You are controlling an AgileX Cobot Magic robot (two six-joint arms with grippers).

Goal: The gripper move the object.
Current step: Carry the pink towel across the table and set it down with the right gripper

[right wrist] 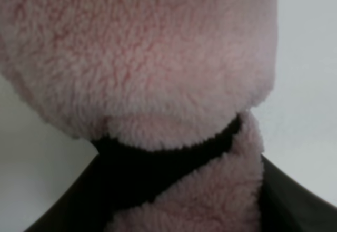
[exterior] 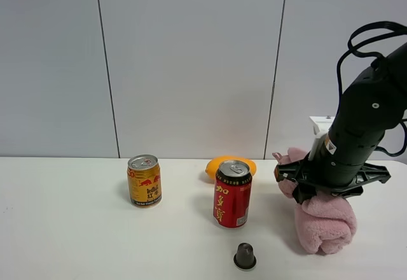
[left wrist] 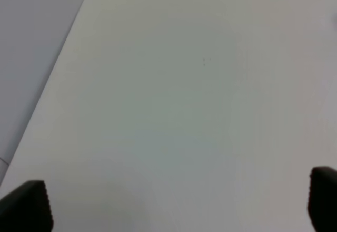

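Note:
The pink fluffy rolled towel (exterior: 325, 224) is at the right of the white table (exterior: 70, 229), its lower end on or just above the surface. My right gripper (exterior: 317, 186), the black clamp of the glossy black arm, is shut around the towel's middle. In the right wrist view the towel (right wrist: 142, 58) fills the frame, with dark fingers (right wrist: 300, 203) across it and at the sides. My left gripper (left wrist: 174, 205) is open and empty over bare table, its fingertips (left wrist: 26, 205) far apart. It is out of the exterior high view.
A red can (exterior: 233, 194) stands left of the towel, with a yellow-orange object (exterior: 219, 163) behind it. A gold can (exterior: 144, 181) stands further left. A small dark capsule (exterior: 245, 256) sits near the front edge. A grey wall is behind.

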